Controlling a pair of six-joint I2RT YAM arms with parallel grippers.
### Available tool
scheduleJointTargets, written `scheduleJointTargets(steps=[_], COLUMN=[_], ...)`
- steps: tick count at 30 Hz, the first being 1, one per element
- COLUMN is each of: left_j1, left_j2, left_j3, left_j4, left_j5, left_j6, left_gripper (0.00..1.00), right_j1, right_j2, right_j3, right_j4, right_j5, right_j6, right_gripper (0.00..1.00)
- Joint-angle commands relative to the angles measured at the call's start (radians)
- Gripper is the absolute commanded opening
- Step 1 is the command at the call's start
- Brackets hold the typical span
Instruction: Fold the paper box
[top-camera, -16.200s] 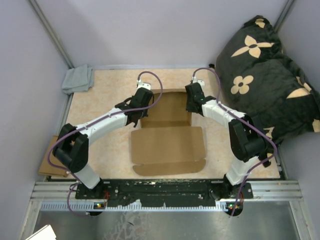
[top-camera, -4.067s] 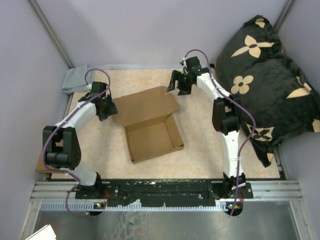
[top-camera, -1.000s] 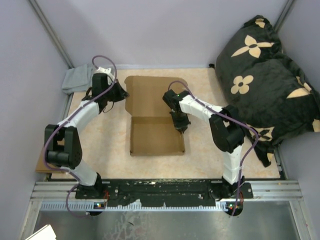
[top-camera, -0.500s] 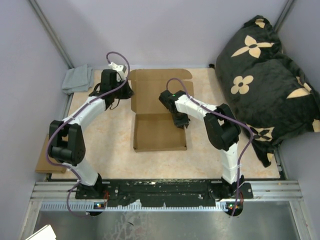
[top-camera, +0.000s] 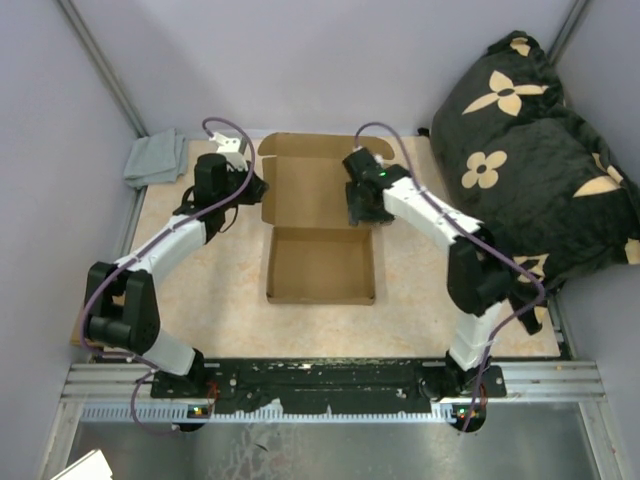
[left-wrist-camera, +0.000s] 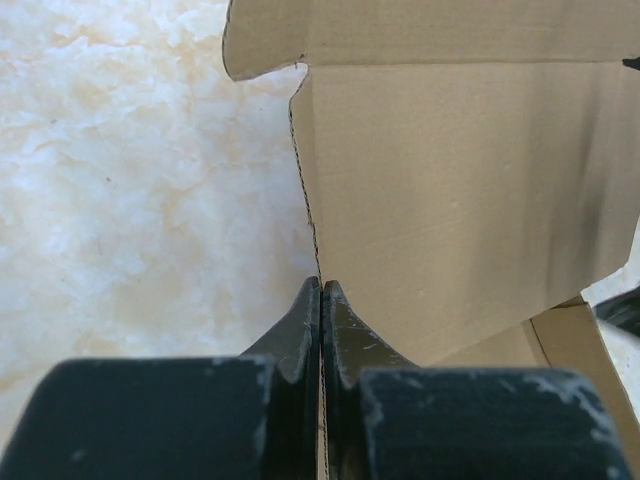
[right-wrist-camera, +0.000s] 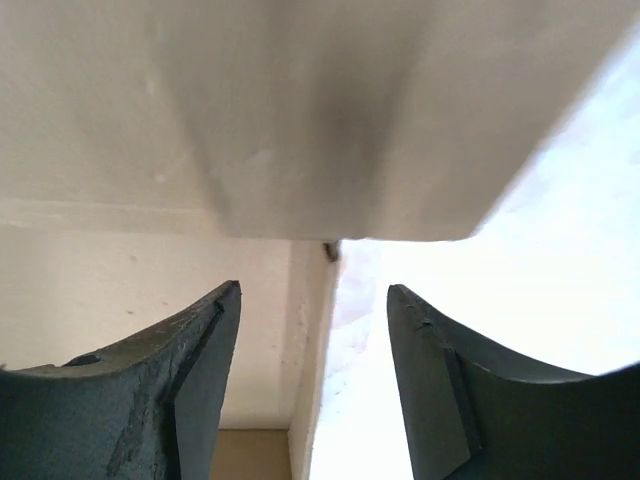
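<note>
The paper box (top-camera: 320, 265) lies mid-table as an open brown tray, its lid (top-camera: 312, 178) raised at the far side. My left gripper (top-camera: 258, 188) is shut on the lid's left edge. In the left wrist view the thin cardboard edge of the paper box (left-wrist-camera: 450, 200) runs between the closed left gripper (left-wrist-camera: 321, 283). My right gripper (top-camera: 358, 212) hangs open at the tray's far right corner. In the right wrist view the tray's right wall (right-wrist-camera: 322, 330) stands between the spread jaws of the right gripper (right-wrist-camera: 312, 295), touching neither, with the lid (right-wrist-camera: 300, 120) above.
A grey cloth (top-camera: 155, 158) lies at the table's far left corner. A black pillow with tan flowers (top-camera: 530, 150) fills the right side. A smaller cardboard piece (top-camera: 95, 325) sits off the table's left edge. The metal base rail (top-camera: 330, 385) runs along the near edge.
The right gripper has opened and moved back from the tray's right wall toward the lid's right corner. The left gripper stays shut on the lid's edge; the box has shifted slightly.
</note>
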Motion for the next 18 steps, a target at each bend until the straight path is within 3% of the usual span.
scheduleJointTargets(steps=[1, 6, 15, 18], left_j1=[-0.008, -0.008, -0.007, -0.008], left_j2=[-0.057, -0.099, -0.186, -0.190], left_j3=[-0.075, -0.169, -0.265, -0.270], left_j4=[0.139, 0.242, 0.347, 0.354], left_j5=[0.035, 0.042, -0.011, -0.016], left_j6=[-0.012, -0.014, -0.006, 0.003], left_gripper=[0.00, 0.00, 0.00, 0.00], right_j1=[-0.096, -0.200, -0.304, -0.304], right_j2=[-0.246, -0.336, -0.161, -0.090], right_j3=[-0.040, -0.080, 0.086, 0.170], right_j4=[0.145, 0.213, 0.138, 0.088], right_j5=[-0.088, -0.207, -0.462, -0.453], right_j6=[-0.099, -0.255, -0.334, -0.358], right_gripper=[0.62, 0.66, 0.66, 0.65])
